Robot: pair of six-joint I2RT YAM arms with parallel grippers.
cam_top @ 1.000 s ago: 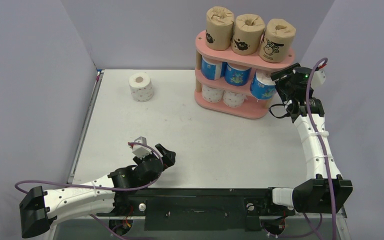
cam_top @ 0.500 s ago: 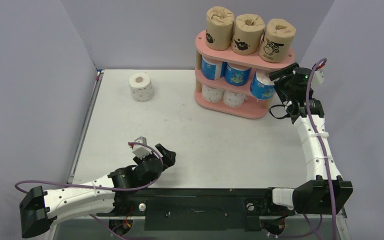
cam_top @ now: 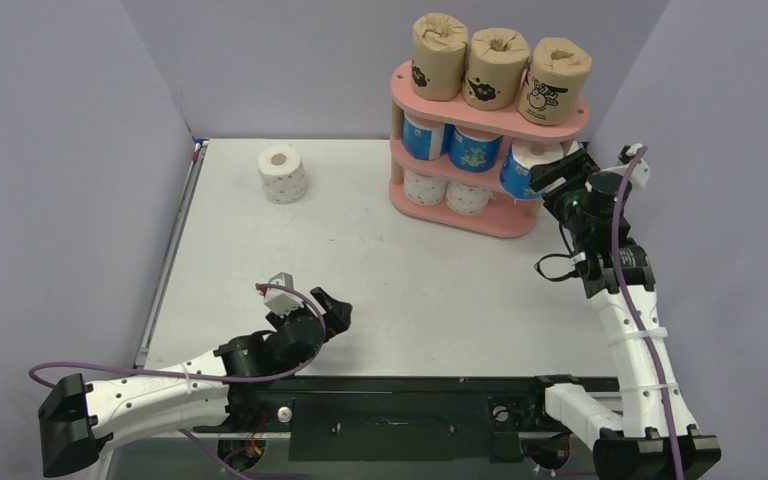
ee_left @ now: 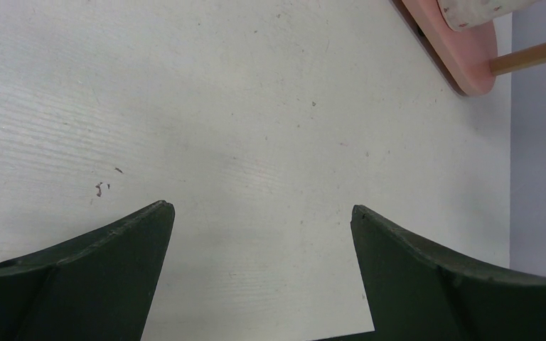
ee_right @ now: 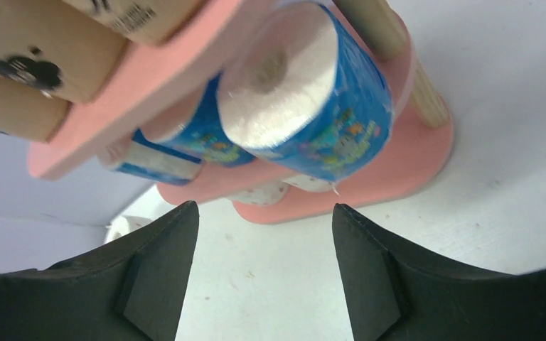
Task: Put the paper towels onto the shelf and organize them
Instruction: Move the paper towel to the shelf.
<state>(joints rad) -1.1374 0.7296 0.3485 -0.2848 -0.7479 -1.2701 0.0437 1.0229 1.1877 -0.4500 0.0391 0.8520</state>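
Your right gripper has its jaws apart and grips nothing. It hangs just off the right end of the shelf, facing the blue roll at that end of the middle tier without touching it. Three brown rolls stand on the top tier and two white dotted rolls on the bottom. A loose white roll stands on the table, well left of the shelf. Your left gripper, jaws wide apart and empty, sits low, well in front of the shelf.
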